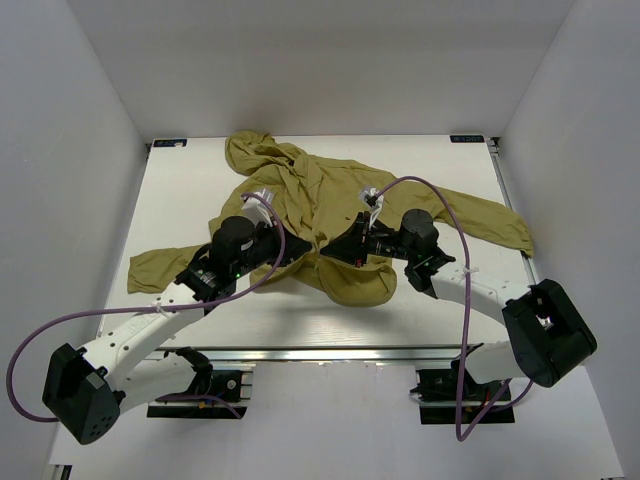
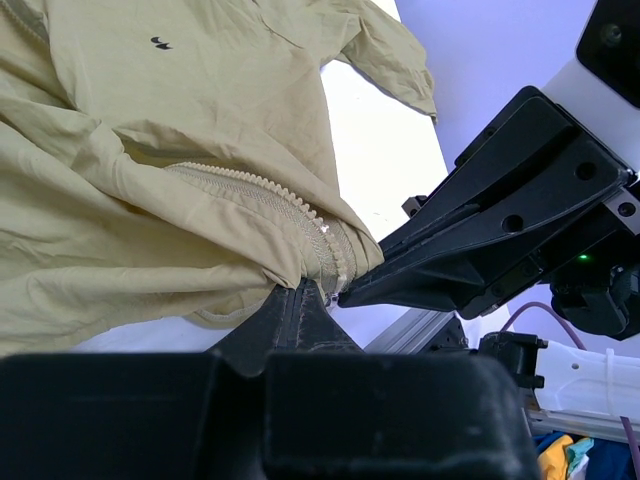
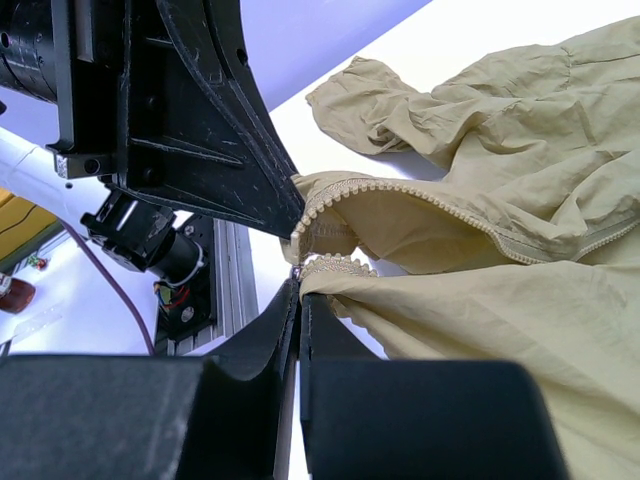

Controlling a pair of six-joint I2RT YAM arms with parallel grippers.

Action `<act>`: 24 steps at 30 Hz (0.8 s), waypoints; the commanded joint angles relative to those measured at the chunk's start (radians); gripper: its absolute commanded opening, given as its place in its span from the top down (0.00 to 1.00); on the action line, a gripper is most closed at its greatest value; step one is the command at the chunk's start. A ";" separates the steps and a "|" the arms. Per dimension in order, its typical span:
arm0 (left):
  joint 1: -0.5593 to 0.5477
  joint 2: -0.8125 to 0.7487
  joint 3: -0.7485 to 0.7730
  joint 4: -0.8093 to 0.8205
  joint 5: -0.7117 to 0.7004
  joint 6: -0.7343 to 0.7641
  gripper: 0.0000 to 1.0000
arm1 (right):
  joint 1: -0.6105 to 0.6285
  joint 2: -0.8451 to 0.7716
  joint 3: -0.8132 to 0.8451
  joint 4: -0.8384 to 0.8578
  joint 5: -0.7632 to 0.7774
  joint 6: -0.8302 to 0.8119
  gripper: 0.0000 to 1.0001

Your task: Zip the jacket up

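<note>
Left gripper (image 2: pixel 300 300) clamps the olive jacket (image 1: pixel 315 195) at its hem, just beside the right gripper (image 3: pixel 298 288), which pinches the zipper teeth (image 3: pixel 400 190). Both ends likely need squaring above the counter (image 1: pixel 450 160) before zipping.

An olive-yellow jacket (image 1: pixel 320 200) lies wrinkled, front up, on a white table (image 1: pixel 430 160), its hood (image 1: pixel 262 152) toward the far edge. One sleeve (image 1: pixel 160 268) stretches left and the other sleeve (image 1: pixel 490 222) right. A small dark mark (image 2: pixel 160 43) dots the front. The zipper (image 2: pixel 260 188) is undone, its toothed edges bunched at the near hem.
</note>
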 commanded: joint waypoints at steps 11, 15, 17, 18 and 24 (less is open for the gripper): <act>0.003 -0.022 0.018 -0.015 -0.015 0.002 1.00 | 0.005 -0.032 0.027 0.045 -0.013 -0.018 1.00; 0.003 -0.016 0.023 -0.015 -0.010 0.004 1.00 | 0.005 -0.032 0.029 0.053 -0.025 -0.017 1.00; 0.004 -0.012 0.026 -0.014 -0.007 0.004 1.00 | 0.005 -0.031 0.030 0.056 -0.030 -0.012 1.00; 0.003 -0.011 0.026 -0.014 -0.007 0.004 1.00 | 0.005 -0.029 0.030 0.059 -0.033 -0.012 1.00; 0.003 -0.009 0.023 -0.006 -0.001 0.004 1.00 | 0.005 -0.022 0.034 0.071 -0.045 -0.006 1.00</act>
